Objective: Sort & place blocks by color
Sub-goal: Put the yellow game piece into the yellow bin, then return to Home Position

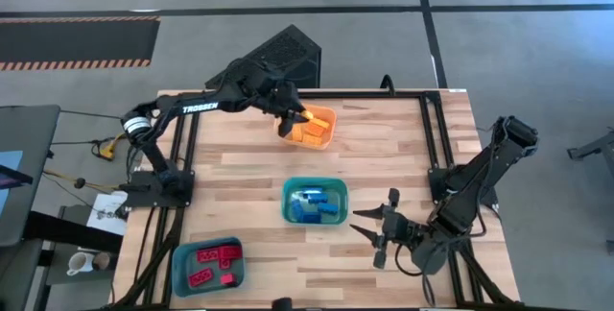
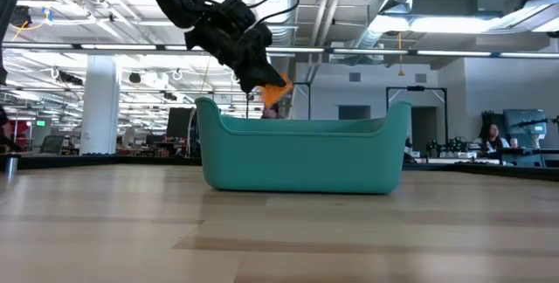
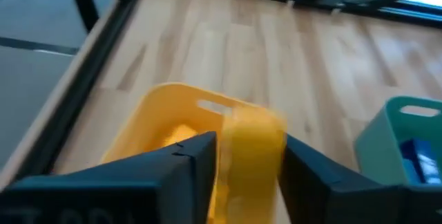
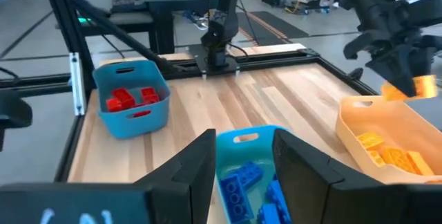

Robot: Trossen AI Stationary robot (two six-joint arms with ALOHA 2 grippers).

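Observation:
My left gripper (image 1: 293, 119) hangs over the orange bin (image 1: 331, 131) at the table's far middle, shut on a yellow block (image 3: 252, 141). In the bin below it lie several more yellow blocks (image 4: 390, 155). The teal bin (image 1: 288, 201) at the table's centre holds blue blocks (image 1: 312, 205). Red blocks (image 1: 213, 258) lie in the blue bin (image 1: 182, 263) at the near left. My right gripper (image 1: 377, 229) stands open to the right of the teal bin, above the table, with nothing between its fingers. My left gripper pinches the yellow block by two opposite sides (image 3: 231, 162) between its two fingers. The fingers slant downward, coming from the table's left. The block sticks out past the fingertips and hangs clear above the orange bin's inside (image 3: 166, 137).
Black frame rails (image 1: 427, 129) run along the table's left, right and far edges. Bare wood lies between the bins and along the near right. Beyond the table, the low view shows a large room with a seated person (image 2: 489, 139) far off.

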